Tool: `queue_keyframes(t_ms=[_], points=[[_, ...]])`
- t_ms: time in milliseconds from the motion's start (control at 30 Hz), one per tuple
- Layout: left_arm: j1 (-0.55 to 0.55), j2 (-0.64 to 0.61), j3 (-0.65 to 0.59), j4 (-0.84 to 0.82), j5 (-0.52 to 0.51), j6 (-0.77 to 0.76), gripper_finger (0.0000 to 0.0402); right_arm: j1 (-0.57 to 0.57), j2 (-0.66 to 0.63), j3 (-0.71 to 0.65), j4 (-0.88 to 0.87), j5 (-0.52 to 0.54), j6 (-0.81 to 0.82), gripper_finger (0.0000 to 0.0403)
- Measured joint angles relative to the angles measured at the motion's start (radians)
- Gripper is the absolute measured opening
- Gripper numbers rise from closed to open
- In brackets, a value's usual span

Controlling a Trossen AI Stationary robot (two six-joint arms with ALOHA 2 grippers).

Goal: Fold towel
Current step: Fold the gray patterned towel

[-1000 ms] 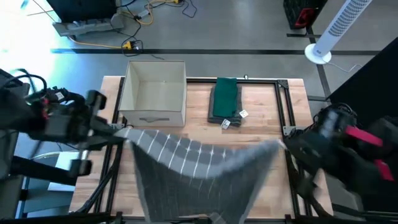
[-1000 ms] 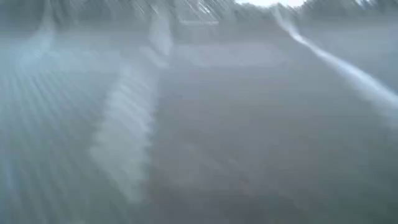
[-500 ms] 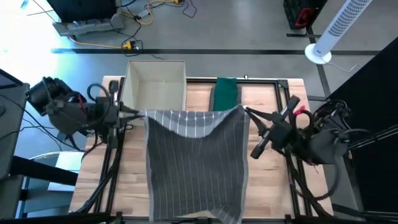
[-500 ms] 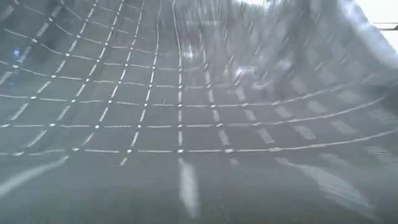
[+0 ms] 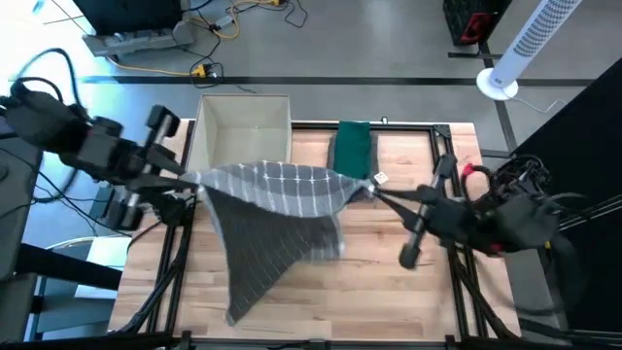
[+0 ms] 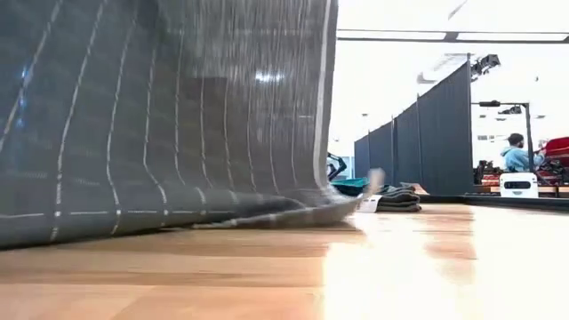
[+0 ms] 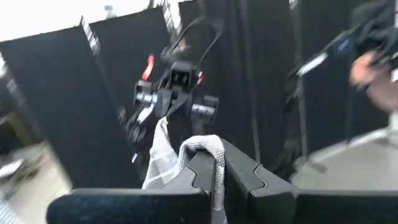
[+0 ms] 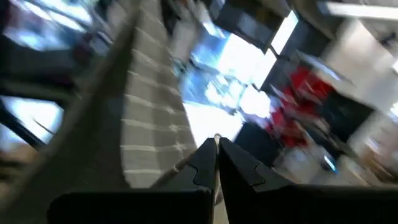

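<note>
A grey towel with thin white stripes hangs between my two grippers over the table's far half. My left gripper is shut on its left top corner, and my right gripper is shut on its right top corner. The top edge runs almost level between them. The cloth narrows toward the near side, and its lower left tip rests on the wood. In the low view the towel's bottom edge lies on the table. My left gripper pinches the towel's top left corner between its two fingers, coming level from the table's left. A rolled edge loops over the fingertips. The cloth hangs below, with its lower tip on the table. My right gripper pinches the towel's top right corner between its two fingers, slanting in from the table's right. The top edge runs away from the fingers toward the other arm. The cloth on this side hangs clear of the table.
An open pale box stands at the far left, right behind the towel's top edge. A folded green towel with paper tags lies at the far middle. Bare wood lies near and right. A person sits far behind.
Both grippers have carried the towel's top corners toward the far edge and closer together. The towel, briefly billowing in the air out to the near edge, is now drawn back from it: its right near part hangs clear of the table, and only the left lower tip is down.
</note>
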Motion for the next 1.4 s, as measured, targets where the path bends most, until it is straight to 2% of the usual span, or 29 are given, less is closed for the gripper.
queue_keyframes(t_ms=[200,400,467,600,833,1033,1400], points=[[-0.05,-0.016,0.0,0.134,0.05,0.087,0.0,0.082,0.0,0.0,0.305,-0.145,-0.305,0.0],[-0.103,-0.019,0.0,0.296,0.056,0.219,0.0,0.172,0.0,0.0,0.488,-0.246,-0.511,0.0],[-0.115,-0.019,0.0,0.357,0.087,0.237,0.0,0.201,0.0,0.0,0.532,-0.305,-0.561,0.0],[-0.121,-0.011,0.0,0.447,0.117,0.24,0.0,0.253,0.0,0.0,0.581,-0.413,-0.654,0.0],[-0.121,0.047,0.0,0.516,0.148,0.24,0.0,0.314,0.0,0.0,0.609,-0.511,-0.738,0.0],[-0.143,0.125,0.0,0.607,0.168,0.253,0.0,0.361,0.0,0.0,0.612,-0.557,-0.799,0.0],[-0.194,0.233,0.0,0.795,0.173,0.303,0.0,0.428,0.0,0.0,0.628,-0.56,-0.89,0.0]])
